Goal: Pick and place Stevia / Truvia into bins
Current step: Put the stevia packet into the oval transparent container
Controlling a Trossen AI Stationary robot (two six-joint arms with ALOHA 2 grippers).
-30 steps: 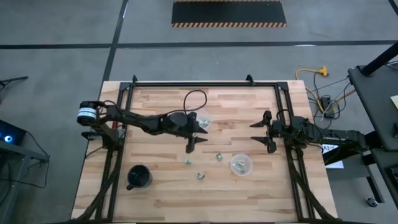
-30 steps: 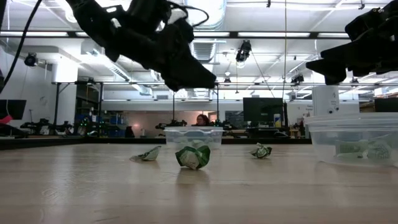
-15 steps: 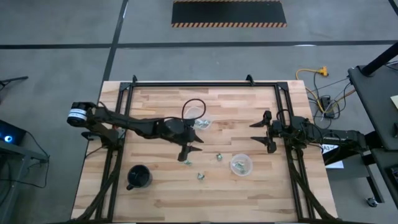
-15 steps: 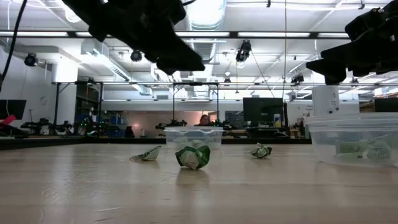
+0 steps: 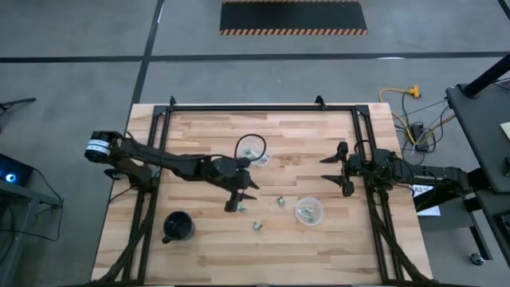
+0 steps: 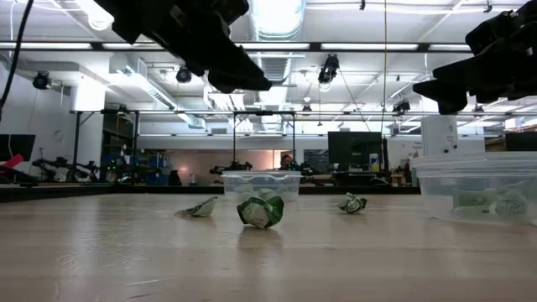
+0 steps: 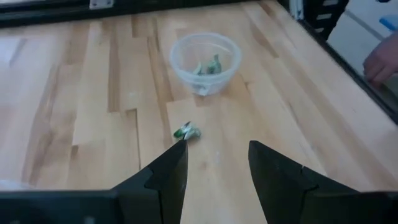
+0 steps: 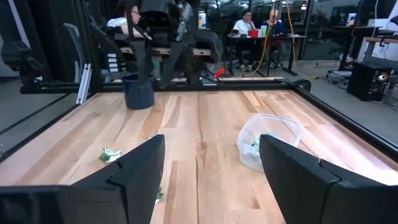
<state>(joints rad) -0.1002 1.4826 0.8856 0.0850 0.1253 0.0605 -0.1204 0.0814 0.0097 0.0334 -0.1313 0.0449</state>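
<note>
Three crumpled green-and-white packets lie loose on the wood: one at mid-table, one at its 3 o'clock, one at its 5 o'clock. Two clear cups stand upright, each holding packets: one at 3 o'clock beyond the packets, the other at 12 o'clock.
</note>
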